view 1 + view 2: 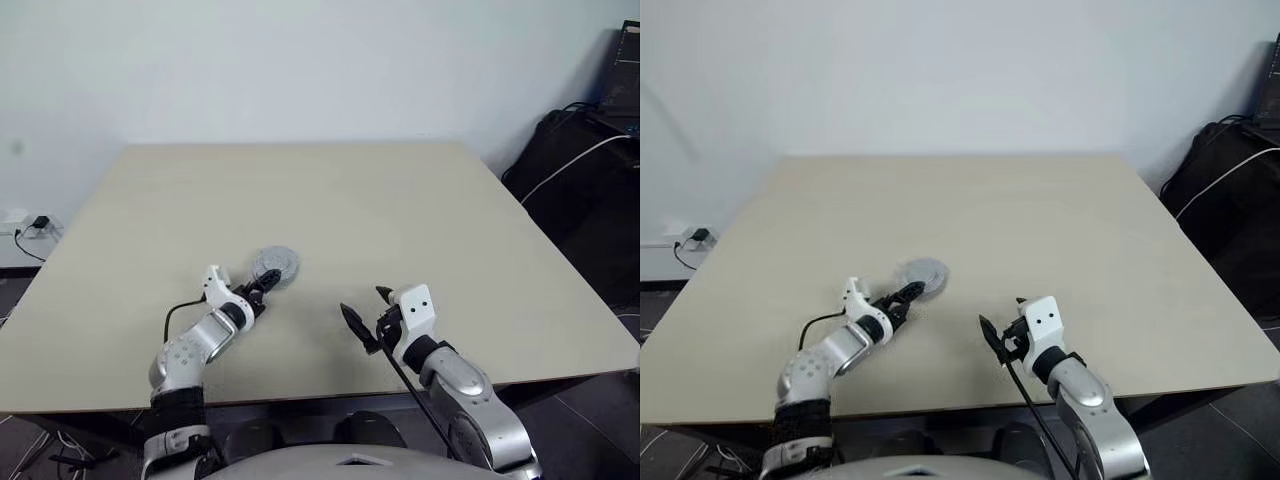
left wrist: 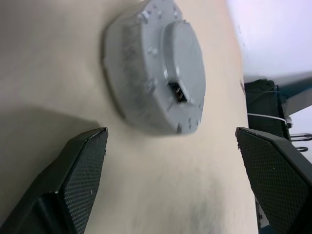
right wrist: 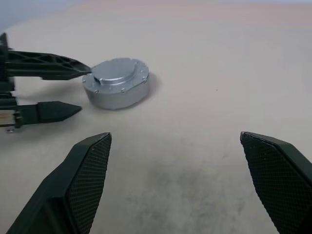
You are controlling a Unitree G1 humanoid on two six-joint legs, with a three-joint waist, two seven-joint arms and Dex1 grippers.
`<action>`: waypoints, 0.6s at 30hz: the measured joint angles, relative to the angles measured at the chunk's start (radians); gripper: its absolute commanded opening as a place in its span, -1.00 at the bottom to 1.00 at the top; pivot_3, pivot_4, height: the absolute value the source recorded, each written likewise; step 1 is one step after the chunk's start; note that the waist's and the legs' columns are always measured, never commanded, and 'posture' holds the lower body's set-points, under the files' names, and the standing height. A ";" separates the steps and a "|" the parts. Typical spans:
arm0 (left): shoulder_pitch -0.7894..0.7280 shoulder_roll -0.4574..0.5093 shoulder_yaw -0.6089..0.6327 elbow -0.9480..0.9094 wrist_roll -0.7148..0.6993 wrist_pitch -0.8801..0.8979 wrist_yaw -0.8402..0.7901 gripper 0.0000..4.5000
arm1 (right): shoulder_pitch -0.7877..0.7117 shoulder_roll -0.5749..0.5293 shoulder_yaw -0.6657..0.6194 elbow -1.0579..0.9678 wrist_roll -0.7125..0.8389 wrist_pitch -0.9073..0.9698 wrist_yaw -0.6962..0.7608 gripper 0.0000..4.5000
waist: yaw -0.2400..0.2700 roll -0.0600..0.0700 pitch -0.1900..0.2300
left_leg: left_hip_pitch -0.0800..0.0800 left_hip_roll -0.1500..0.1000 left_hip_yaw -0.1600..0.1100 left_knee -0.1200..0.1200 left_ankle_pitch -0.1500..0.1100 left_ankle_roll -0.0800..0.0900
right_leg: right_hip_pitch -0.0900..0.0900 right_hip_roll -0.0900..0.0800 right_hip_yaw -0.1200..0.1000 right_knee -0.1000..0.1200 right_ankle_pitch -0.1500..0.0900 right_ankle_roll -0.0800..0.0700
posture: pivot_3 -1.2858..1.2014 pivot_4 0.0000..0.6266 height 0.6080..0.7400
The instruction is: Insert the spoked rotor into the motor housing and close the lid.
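A round silver-grey unit stands on the table, with the lid (image 1: 275,265) and its raised hub on top. The lid covers what lies under it, so the spoked rotor and the motor housing are hidden. My left gripper (image 1: 263,285) is open just on the near side of the lid (image 2: 170,73), jaws spread narrower than it and holding nothing. Seen from the right wrist, one left fingertip (image 3: 87,71) is right at the lid's rim (image 3: 116,80). My right gripper (image 1: 368,308) hovers open and empty to the right, pointing at the unit.
The beige table (image 1: 420,210) is bare apart from the unit. A black bag with a white cable (image 1: 575,160) stands on the floor past the table's right edge. At the far left a wall socket (image 1: 35,224) has a cable plugged in.
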 measured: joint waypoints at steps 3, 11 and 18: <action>0.067 0.046 -0.067 -0.092 0.039 -0.008 -0.011 0.99 | 0.000 0.012 -0.008 0.013 0.002 0.001 0.002 1.00 | -0.001 0.001 0.000 | 0.000 0.000 0.000 -0.001 0.000 -0.001 | -0.001 0.000 0.000 0.000 -0.001 -0.001 | 0.03 -1.00 1.00; 0.269 0.168 -0.343 -0.202 0.530 -0.484 -0.056 0.99 | 0.002 0.068 -0.051 0.084 -0.020 -0.079 -0.045 1.00 | 0.015 0.005 0.006 | -0.002 -0.001 0.002 -0.010 0.003 -0.007 | -0.007 -0.002 0.001 -0.001 -0.002 -0.003 | 0.03 -1.00 1.00; 0.357 0.123 -0.403 -0.098 0.789 -0.990 -0.039 0.99 | 0.022 0.193 -0.123 0.246 -0.147 -0.377 -0.236 1.00 | 0.033 0.007 0.006 | -0.006 -0.002 0.004 -0.022 0.006 -0.012 | -0.015 -0.003 0.000 -0.004 -0.006 -0.006 | 0.03 -1.00 1.00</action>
